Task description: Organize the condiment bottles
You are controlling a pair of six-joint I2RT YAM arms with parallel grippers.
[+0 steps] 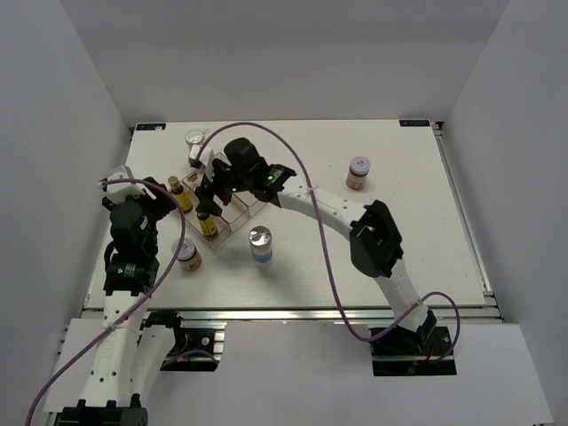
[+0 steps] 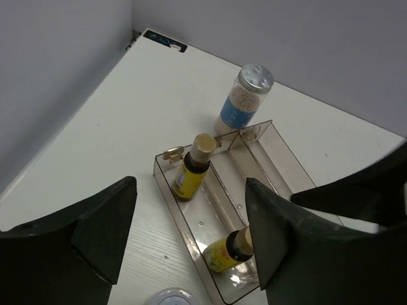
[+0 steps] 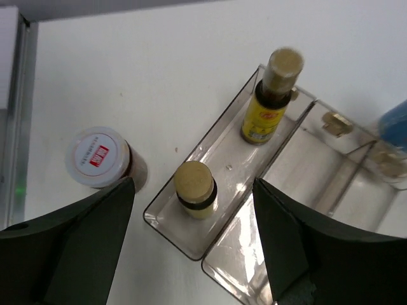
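Observation:
Two slim yellow bottles stand in the left lane of the clear divided tray [image 1: 241, 211], one at the back [image 1: 181, 195] and one at the front [image 1: 209, 223]. My right gripper [image 1: 211, 193] hangs open over the tray; in its wrist view the front bottle [image 3: 195, 189] sits between the fingers, untouched, with the back bottle [image 3: 270, 105] beyond. My left gripper [image 1: 158, 202] is open and empty beside the tray's left side. One silver-lidded jar [image 1: 194, 142] stands behind the tray, another [image 1: 260, 243] in front. One brownish jar [image 1: 186, 255] is front left, another [image 1: 358, 172] far right.
The left wrist view shows the tray's rim [image 2: 166, 184], both bottles [image 2: 191, 171] [image 2: 230, 251], the back jar [image 2: 245, 96] and a pale lid [image 2: 170, 297] at the bottom edge. The right arm reaches across the table's middle. Grey walls enclose the table.

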